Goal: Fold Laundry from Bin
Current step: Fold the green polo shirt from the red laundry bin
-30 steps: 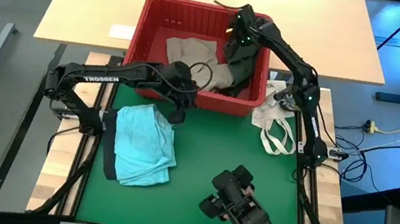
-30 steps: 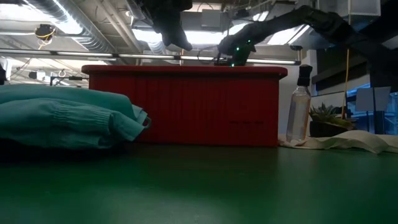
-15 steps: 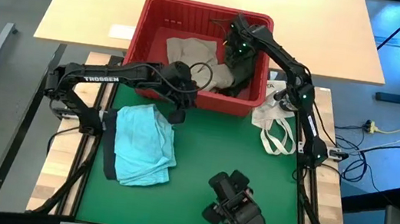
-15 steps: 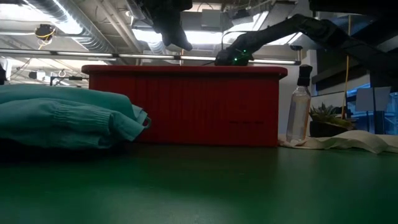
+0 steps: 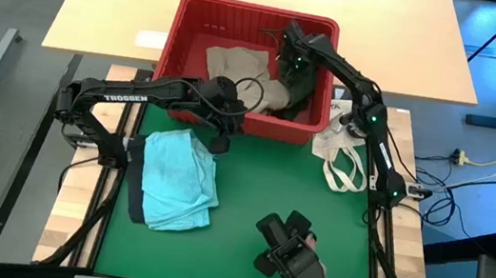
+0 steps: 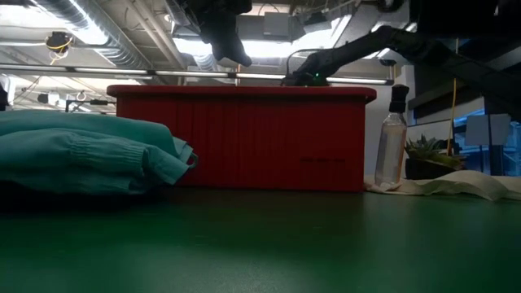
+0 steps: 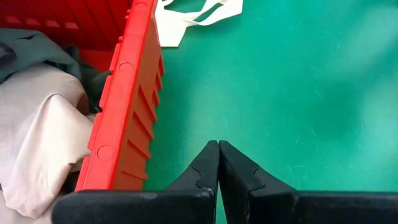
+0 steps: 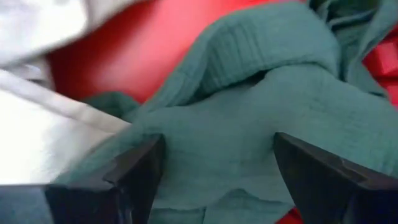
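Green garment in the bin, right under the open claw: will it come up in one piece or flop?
The green garment lies crumpled in folds, so it will probably droop and trail once lifted. It rests against the beige garment, so that may drag along. The right claw, wide open above it, will likely pinch only one fold.

white bag, spray bottle, green mat

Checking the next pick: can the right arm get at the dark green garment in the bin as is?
Probably yes. The right gripper is open, inside the red bin, directly over the dark green garment; nothing lies between. The beige garment sits beside it.
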You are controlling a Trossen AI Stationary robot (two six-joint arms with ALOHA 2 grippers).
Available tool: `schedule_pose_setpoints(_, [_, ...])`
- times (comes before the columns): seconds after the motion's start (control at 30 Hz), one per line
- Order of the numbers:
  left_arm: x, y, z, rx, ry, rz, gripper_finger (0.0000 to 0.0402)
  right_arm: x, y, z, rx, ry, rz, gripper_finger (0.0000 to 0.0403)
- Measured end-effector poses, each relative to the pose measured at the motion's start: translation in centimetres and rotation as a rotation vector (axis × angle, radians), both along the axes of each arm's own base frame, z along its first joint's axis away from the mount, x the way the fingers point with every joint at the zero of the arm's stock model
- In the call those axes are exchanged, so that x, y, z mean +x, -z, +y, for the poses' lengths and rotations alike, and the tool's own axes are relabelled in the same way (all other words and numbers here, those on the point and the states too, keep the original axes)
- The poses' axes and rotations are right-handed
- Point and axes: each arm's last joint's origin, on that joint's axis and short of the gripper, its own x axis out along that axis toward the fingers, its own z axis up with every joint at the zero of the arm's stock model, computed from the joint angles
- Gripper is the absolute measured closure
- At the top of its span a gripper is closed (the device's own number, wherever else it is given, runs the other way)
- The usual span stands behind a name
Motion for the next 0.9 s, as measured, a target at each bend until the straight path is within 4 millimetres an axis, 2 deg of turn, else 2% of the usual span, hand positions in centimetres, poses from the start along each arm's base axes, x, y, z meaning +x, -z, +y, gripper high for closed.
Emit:
schedule_pose_setpoints(0.17, [0.0,0.0,0.0,-0.002,-0.003,0.000,0.0398,0.1,1.1,-0.3,-0.009,0.014,0.040,0.0103])
schedule_pose_setpoints(0.3, [0.0,0.0,0.0,-0.002,-0.003,0.000,0.0398,0.3,1.1,-0.4,-0.023,-0.012,0.044,0.0146])
schedule_pose_setpoints(0.4, [0.0,0.0,0.0,-0.002,-0.003,0.000,0.0398,0.2,1.1,-0.5,-0.026,-0.015,0.043,0.0212])
schedule_pose_setpoints(0.57, [0.0,0.0,0.0,-0.002,-0.003,0.000,0.0398,0.4,0.8,-0.2,-0.026,-0.064,0.069,0.0369])
schedule_pose_setpoints(0.6, [0.0,0.0,0.0,-0.002,-0.003,0.000,0.0398,0.4,0.6,-0.1,-0.028,-0.070,0.072,0.0384])
schedule_pose_setpoints(0.77, [0.0,0.0,0.0,-0.002,-0.004,0.001,0.0398,1.0,-0.9,1.1,-0.071,-0.098,0.089,0.0378])
schedule_pose_setpoints(0.9, [0.0,0.0,0.0,-0.006,-0.014,0.000,0.0398,1.2,-3.6,2.6,-0.123,-0.138,0.073,0.0395])
